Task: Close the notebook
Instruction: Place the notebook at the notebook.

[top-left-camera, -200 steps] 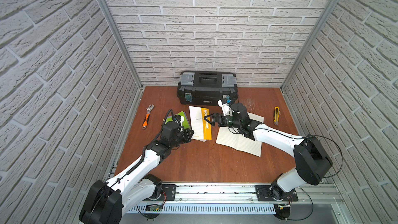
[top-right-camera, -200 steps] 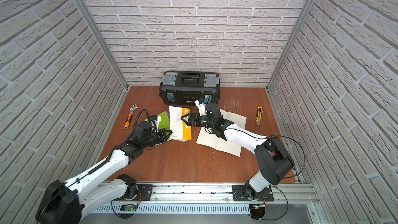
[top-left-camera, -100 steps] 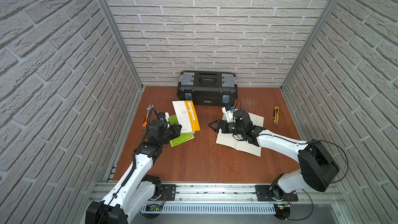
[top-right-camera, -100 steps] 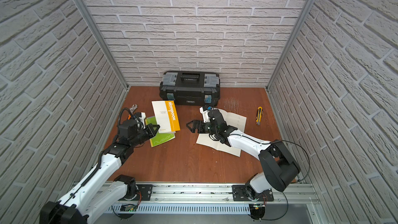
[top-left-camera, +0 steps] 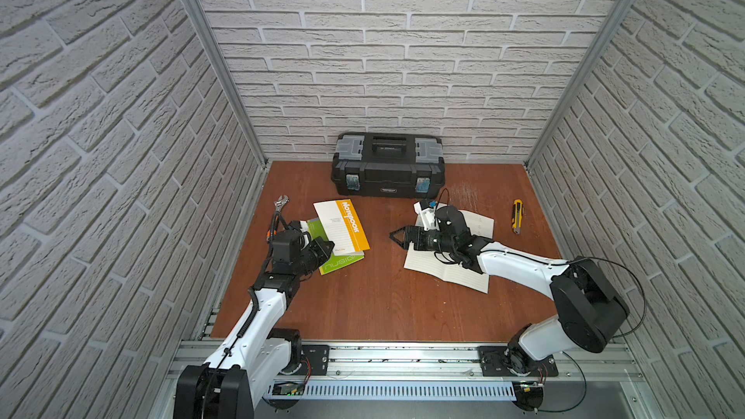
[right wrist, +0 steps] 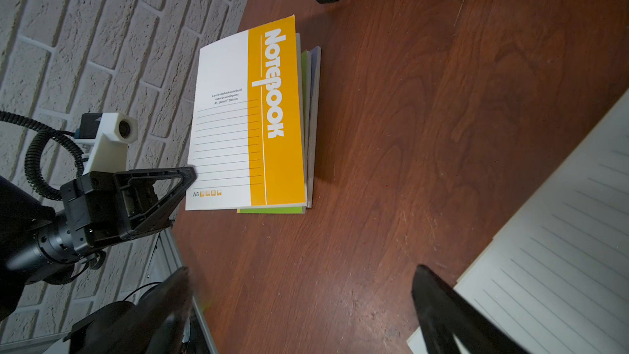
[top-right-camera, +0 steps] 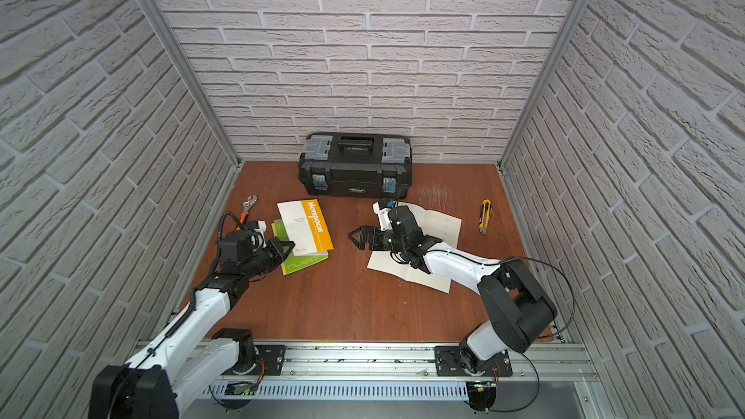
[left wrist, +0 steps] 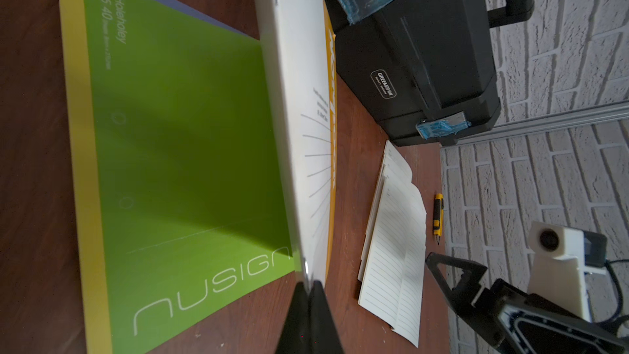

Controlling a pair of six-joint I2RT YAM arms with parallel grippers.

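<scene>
As left tool (left wrist: 309,286) grips, rectangular notebook (right wrist: 252,114) looks smooth.

In the left wrist view the left gripper (left wrist: 308,284) is a dark blur cut off at the frame edge, and the toolbox (left wrist: 418,63) runs out of frame. The right wrist view shows only 2 blurred finger ends of the right gripper (right wrist: 302,269) and crops the open notebook (right wrist: 561,250). In both top views the orange notebook (top-left-camera: 342,225) covers much of the green notebook (top-left-camera: 340,264), and the right arm (top-left-camera: 520,266) hides part of the open pages.
</scene>
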